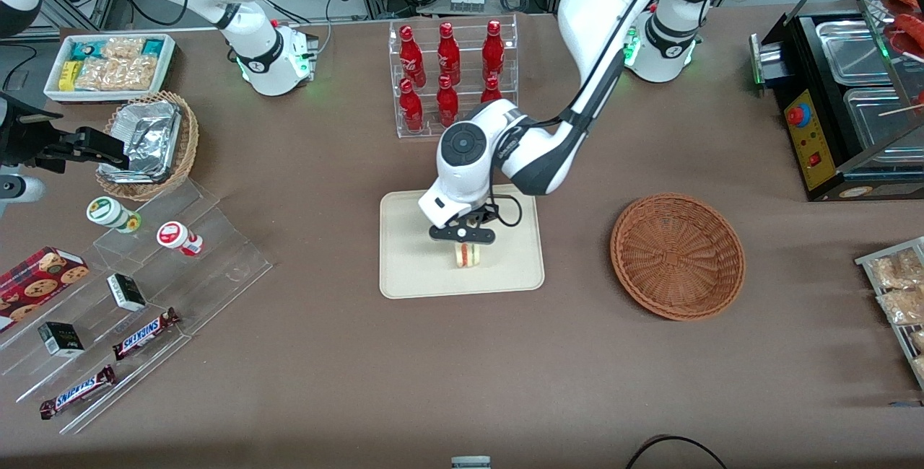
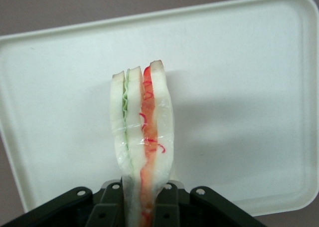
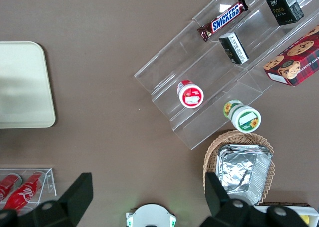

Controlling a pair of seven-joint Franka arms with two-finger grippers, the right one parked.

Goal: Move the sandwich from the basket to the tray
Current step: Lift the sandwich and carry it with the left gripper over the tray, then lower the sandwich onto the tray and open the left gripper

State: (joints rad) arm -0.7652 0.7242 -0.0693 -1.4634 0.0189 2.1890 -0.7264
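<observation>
The sandwich (image 1: 468, 255) is a white bread wedge with red and green filling; it hangs just over the cream tray (image 1: 411, 267), pinched in my left gripper (image 1: 463, 237). In the left wrist view the sandwich (image 2: 143, 137) points away from the black fingers (image 2: 109, 207), which press both its bread faces, with the tray (image 2: 239, 87) spread beneath. The gripper is shut on the sandwich above the tray's middle. The reddish-brown wicker basket (image 1: 677, 255) sits beside the tray toward the working arm's end, with nothing in it.
A clear rack of red bottles (image 1: 452, 72) stands farther from the camera than the tray. Stepped acrylic racks (image 1: 144, 288) with snacks, a foil-lined basket (image 1: 148, 143) and a white snack bin (image 1: 110, 65) lie toward the parked arm's end. A black food warmer (image 1: 844, 101) stands near the working arm's end.
</observation>
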